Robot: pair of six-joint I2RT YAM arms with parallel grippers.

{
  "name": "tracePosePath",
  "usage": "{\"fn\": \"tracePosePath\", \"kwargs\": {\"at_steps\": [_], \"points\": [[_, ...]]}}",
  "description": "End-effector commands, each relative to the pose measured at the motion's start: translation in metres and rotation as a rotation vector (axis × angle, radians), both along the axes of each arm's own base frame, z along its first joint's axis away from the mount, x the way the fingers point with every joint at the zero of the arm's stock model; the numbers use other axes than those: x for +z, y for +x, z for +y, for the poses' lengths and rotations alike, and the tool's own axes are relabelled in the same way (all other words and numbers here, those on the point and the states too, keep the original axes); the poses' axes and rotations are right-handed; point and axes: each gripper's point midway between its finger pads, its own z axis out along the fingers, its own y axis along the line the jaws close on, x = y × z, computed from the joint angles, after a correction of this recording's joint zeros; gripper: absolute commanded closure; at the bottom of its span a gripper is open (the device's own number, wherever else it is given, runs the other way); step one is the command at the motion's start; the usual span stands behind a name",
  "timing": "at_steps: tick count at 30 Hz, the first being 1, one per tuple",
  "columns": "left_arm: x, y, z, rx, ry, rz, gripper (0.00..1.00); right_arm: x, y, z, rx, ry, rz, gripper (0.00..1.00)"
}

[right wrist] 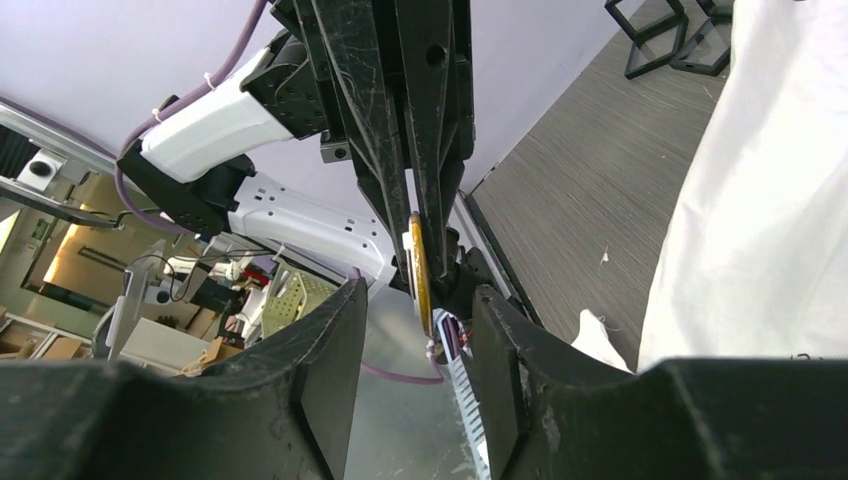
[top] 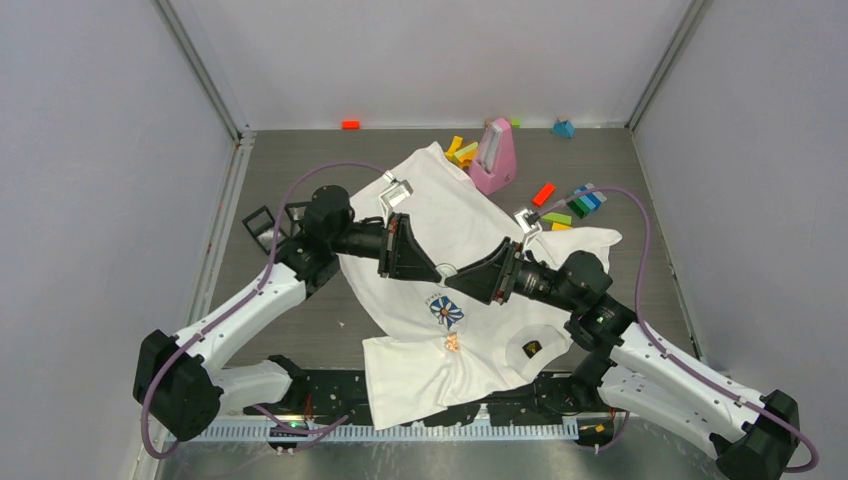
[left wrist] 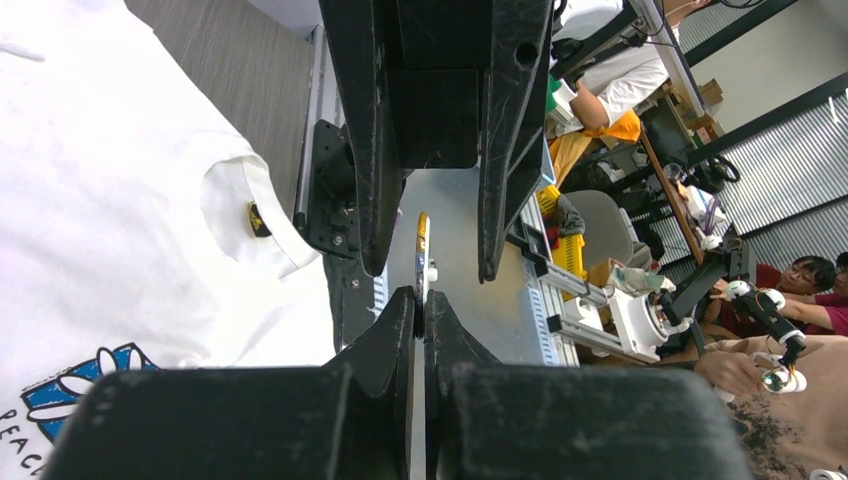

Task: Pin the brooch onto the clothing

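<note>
Above the rumpled white T-shirt (top: 415, 365), the left end effector (left wrist: 420, 300) pinches a gold-rimmed brooch (left wrist: 423, 262); the right end effector (right wrist: 420, 290) gapes.

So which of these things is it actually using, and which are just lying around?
In use: brooch, pinched by left claw; right claw; white T-shirt.
Lying about: coloured blocks, pink stand, black wire frames.

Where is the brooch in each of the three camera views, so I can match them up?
Top external: small but visible, where the left gripper and right gripper meet over the clothing.
Left wrist: the brooch stands edge-on at centre, pinched by the left gripper.
Right wrist: edge-on at centre, between the open right gripper's fingers.
Shared landmark: the white clothing, in all three.
</note>
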Motion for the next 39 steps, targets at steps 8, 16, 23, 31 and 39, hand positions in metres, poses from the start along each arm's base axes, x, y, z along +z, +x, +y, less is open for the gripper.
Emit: {"fn": "tracePosePath", "kwargs": {"at_steps": [8, 16, 23, 31, 39], "points": [[0.013, -0.007, 0.005, -0.023, -0.043, -0.048, 1.00, 0.008, 0.005, -0.001, -0.025, 0.030, -0.017, 0.80], [0.011, -0.008, 0.004, -0.030, -0.042, -0.044, 1.00, -0.025, 0.031, -0.010, -0.180, -0.115, 0.043, 0.90], [0.006, -0.015, -0.001, -0.073, -0.031, -0.023, 1.00, -0.060, 0.056, -0.014, -0.285, -0.299, 0.142, 0.95], [0.002, -0.014, -0.003, -0.078, -0.023, -0.013, 1.00, -0.087, 0.074, -0.015, -0.350, -0.412, 0.195, 0.96], [-0.003, -0.011, -0.005, -0.070, -0.010, 0.007, 1.00, -0.100, 0.074, -0.013, -0.342, -0.460, 0.204, 0.95]]}}
